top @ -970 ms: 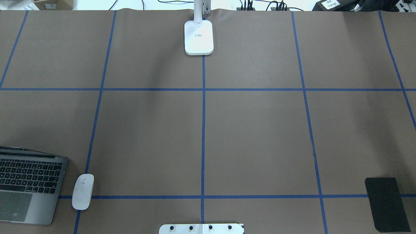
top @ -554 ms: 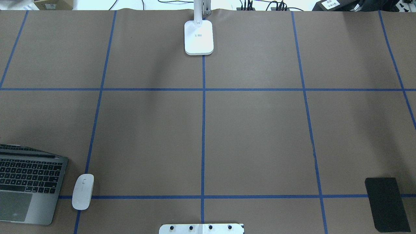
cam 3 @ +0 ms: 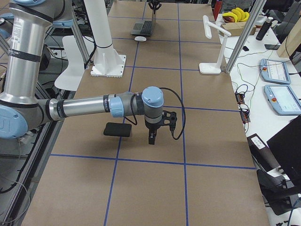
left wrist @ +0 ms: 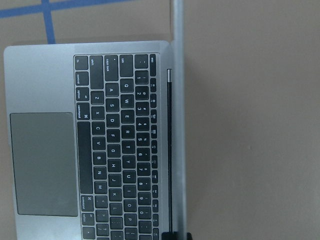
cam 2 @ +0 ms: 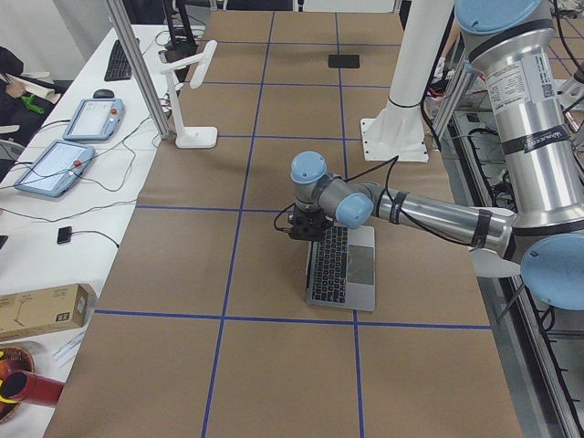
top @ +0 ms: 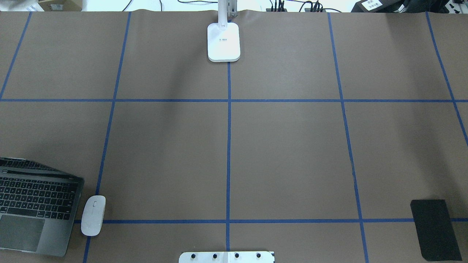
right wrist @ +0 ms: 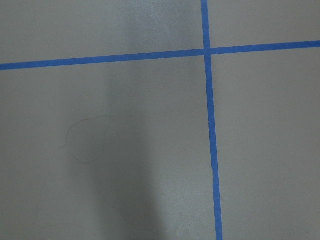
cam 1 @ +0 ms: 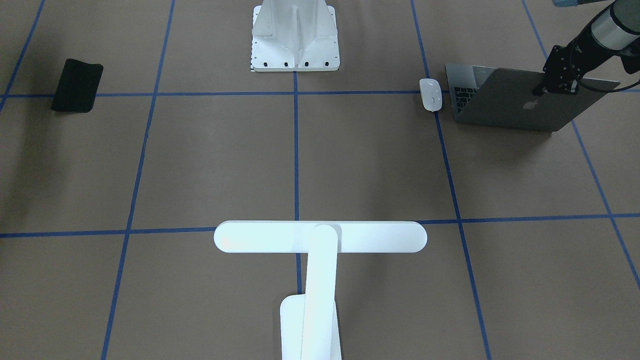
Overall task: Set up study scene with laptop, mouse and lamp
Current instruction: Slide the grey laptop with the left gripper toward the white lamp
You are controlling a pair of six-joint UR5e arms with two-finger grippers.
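The grey laptop (top: 36, 208) stands open at the table's near left corner; its lid with the apple logo (cam 1: 520, 107) faces the front camera. My left gripper (cam 1: 542, 90) is shut on the lid's top edge, and the left wrist view looks down over the keyboard (left wrist: 120, 145). The white mouse (top: 93, 215) lies just right of the laptop. The white T-shaped lamp (cam 1: 320, 237) stands at the far middle edge, its base (top: 223, 42) on the centre line. My right gripper (cam 3: 151, 138) hangs low over the table beside the black mat; it is open.
A flat black mat (top: 435, 228) lies at the near right. The white bolted pedestal (cam 1: 295, 37) stands at the robot's base. Blue tape lines (right wrist: 212, 125) divide the brown table. Operators' benches with tablets (cam 2: 55, 164) run along the far edge.
The laptop has slid a little to the right, toward the mouse, with its lid held by the left gripper. Mouse, lamp and mat have not moved.
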